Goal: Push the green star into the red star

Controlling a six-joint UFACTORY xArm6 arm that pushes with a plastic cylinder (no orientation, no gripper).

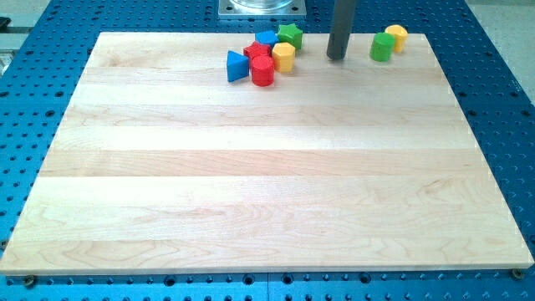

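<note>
8 blocks on a pale wooden board [267,167], all near the view's top edge; the board lies on a blue perforated table [501,100].

Cluster of 6, left of centre:
- green star [290,34], at the cluster's top right, touching or just beside the blue block to its left.
- red star [256,52], mid-cluster, largely hidden by its neighbours (shape only partly legible).
- blue block [267,38], small, shape unclear, between the 2 stars on the upper side.
- blue triangle [237,66], at the cluster's left end.
- red cylinder [262,72], at the cluster's bottom, touching the red star.
- yellow block [283,57], roughly hexagonal, just below the green star and right of the red star.

Pair of 2, toward the view's right:
- green block [381,48], rounded, upright.
- yellow block (second) [396,36], just behind and right of the green one, touching it.

Rod: 1 dark, upright, entering from the top edge. My tip [337,58] rests on the board between cluster and pair, right of the green star and apart from it, touching no block. No jaws on this tool, so it holds nothing.

Metal base plate [262,8] at the top edge.
</note>
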